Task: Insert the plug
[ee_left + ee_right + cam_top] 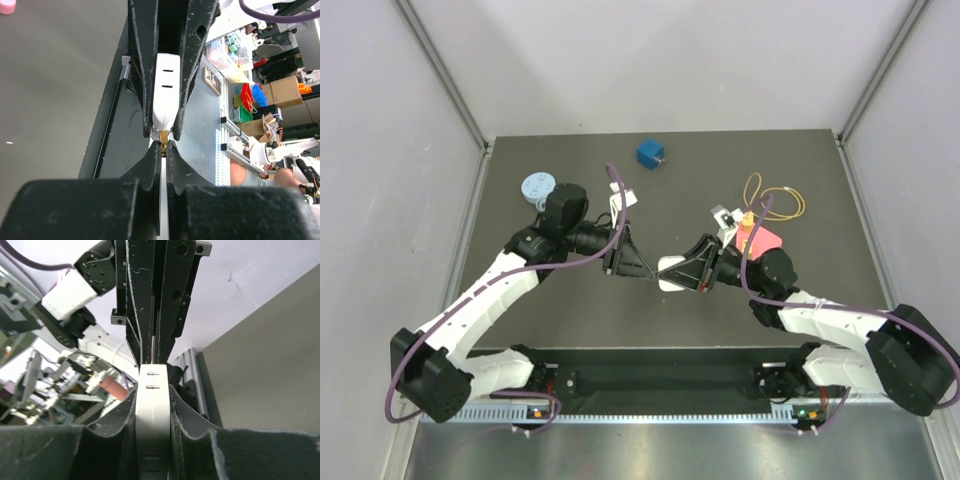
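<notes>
Pale enclosure walls (670,60) around dark grey tabletop (740,160). Far half: blue cube adapter (651,153); pale blue disc (538,186) just beside left arm; yellow cable loop (775,198); pink block (763,241) just beside right wrist. All lie apart from mid-table spot where grippers meet. Left gripper (163,146) pinched tight on brass-tipped plug (163,134). Right gripper (152,390) clamped on white socket block (166,95), two slots showing. Grippers tip to tip, in line; plug tip at block's rounded end.

Lab: walled table (620,310), parts bins (249,97)
</notes>
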Controlling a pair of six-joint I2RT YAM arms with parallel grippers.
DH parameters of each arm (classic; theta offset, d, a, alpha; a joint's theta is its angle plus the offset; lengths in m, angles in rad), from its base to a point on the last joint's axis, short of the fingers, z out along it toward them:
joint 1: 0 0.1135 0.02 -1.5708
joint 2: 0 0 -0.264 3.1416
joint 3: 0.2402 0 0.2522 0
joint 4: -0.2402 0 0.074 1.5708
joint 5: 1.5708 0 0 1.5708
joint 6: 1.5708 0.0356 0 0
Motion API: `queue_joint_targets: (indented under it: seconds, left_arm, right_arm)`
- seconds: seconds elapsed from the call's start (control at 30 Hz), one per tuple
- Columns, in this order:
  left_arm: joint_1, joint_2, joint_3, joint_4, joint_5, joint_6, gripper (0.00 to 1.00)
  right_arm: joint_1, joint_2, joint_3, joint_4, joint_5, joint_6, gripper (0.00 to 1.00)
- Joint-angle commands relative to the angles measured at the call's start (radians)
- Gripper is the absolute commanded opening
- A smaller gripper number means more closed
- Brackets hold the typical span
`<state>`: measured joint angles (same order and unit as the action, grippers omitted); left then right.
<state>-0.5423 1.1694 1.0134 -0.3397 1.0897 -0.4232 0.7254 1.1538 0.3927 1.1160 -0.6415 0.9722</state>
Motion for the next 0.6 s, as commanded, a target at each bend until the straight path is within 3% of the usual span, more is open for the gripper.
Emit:
queue_joint_targets:
  seconds: [0.0, 0.17, 0.57]
  left_arm:
    - [-0.001, -0.03, -0.018, 0.067, 0.029, 0.031, 0.0]
    - [-0.001, -0.03, -0.022, 0.071, 0.032, 0.052, 0.0]
    - [0.001, -0.028, -0.018, 0.048, 0.006, 0.064, 0.0]
  right_arm:
    - [-0.009, 0.036, -0.017, 0.298, -0.026, 0.107, 0.0]
    - [-0.027, 0.093, -0.041, 0.471, -0.044, 0.201, 0.0]
    - [-0.038, 0.098, -0.052, 0.493, -0.058, 0.22, 0.0]
